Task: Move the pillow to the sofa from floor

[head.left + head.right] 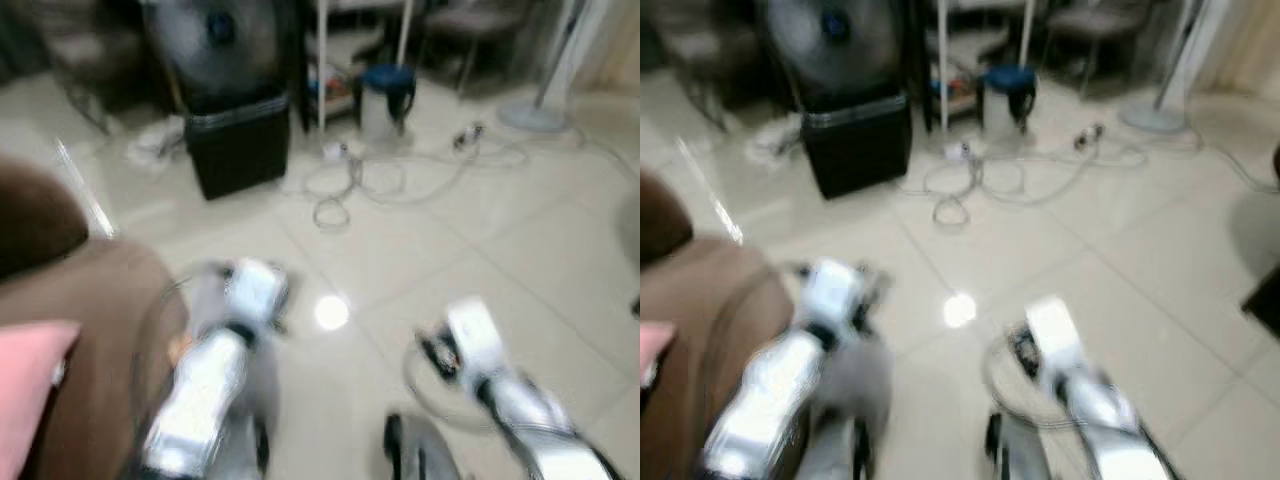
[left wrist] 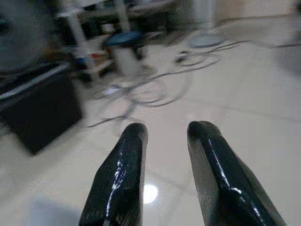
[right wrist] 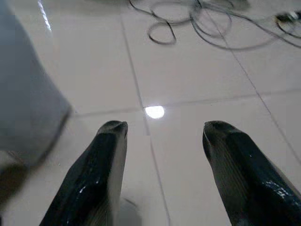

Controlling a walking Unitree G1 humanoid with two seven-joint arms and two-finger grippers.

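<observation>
The eye views are blurred. A brown sofa (image 1: 90, 300) fills the lower left, and a pink pillow-like thing (image 1: 30, 385) lies on it at the frame's edge. My left arm (image 1: 215, 370) reaches forward beside the sofa, over white floor tiles. In the left wrist view, my left gripper (image 2: 164, 132) is open with nothing between its fingers. My right arm (image 1: 490, 370) stretches out over the bare floor. My right gripper (image 3: 164, 127) is open and empty above the tiles.
A black box (image 1: 238, 145) with a round fan (image 1: 215, 40) behind it stands ahead. Loose cables (image 1: 370, 175) sprawl across the floor near a blue-lidded white bucket (image 1: 385, 95). A white stand base (image 1: 535, 115) sits at the far right. A blurred grey shape (image 3: 23, 94) borders the right wrist view.
</observation>
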